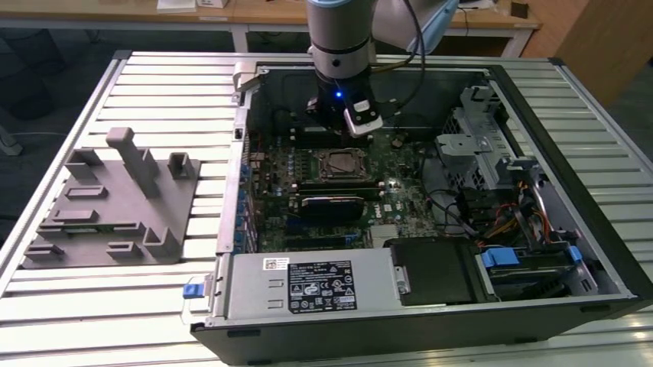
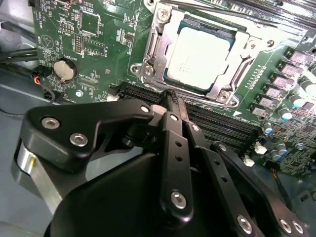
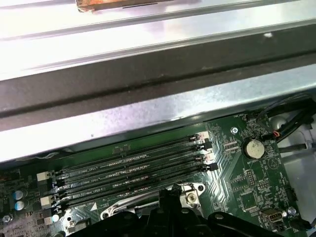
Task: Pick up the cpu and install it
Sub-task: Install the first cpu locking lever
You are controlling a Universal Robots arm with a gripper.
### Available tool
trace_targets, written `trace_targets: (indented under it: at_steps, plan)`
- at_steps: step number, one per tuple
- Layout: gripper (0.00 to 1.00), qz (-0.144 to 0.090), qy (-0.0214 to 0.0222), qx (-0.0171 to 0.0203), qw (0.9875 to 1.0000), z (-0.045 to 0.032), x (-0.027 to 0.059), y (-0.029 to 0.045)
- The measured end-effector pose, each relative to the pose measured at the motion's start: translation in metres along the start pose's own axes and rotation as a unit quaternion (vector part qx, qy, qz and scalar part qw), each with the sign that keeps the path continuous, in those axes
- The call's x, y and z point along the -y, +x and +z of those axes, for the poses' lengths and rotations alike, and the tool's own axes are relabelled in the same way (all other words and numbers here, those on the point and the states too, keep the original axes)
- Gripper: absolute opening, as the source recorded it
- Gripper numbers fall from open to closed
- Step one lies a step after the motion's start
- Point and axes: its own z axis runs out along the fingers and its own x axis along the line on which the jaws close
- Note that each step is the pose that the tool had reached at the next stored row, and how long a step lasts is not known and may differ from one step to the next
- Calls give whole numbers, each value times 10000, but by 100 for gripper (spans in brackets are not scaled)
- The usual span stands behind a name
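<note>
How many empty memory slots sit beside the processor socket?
4, side by side on the motherboard: memory slots running between the socket frame and the case wall. More may be hidden.

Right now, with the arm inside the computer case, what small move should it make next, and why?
Probably a short lift straight up. In the second wrist view the cpu already lies flat in the socket frame, and the gripper sits beside it, fingers together, holding nothing. The exterior view shows the gripper low over the motherboard.
</note>
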Motion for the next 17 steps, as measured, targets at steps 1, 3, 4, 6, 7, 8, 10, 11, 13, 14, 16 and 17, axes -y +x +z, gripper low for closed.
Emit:
trace_targets:
  at_steps: [1,3,4,6,7,8,10,11,13,14,16,17]
  plan:
    - [11,0,0,0,10000,0,0,0]
    - [11,-1,15,-6,10000,0,0,0]
    - [11,-2,86,-43,10000,-1,0,-1]
    - [11,-2,238,-128,9996,0,0,-1]
    - [11,-3,313,-166,9994,0,0,-1]
    - [11,-3,339,-184,9993,0,1,-1]
    - [11,0,345,-204,9992,0,3,-8]
    - [11,2,350,-219,9991,1,2,-15]
    - [11,3,393,-272,9989,4,-1,-37]
    - [11,-1,449,-304,9985,5,-3,-45]
    - [11,-16,615,-348,9975,7,-4,-52]
    - [11,-28,711,-361,9968,7,-5,-54]
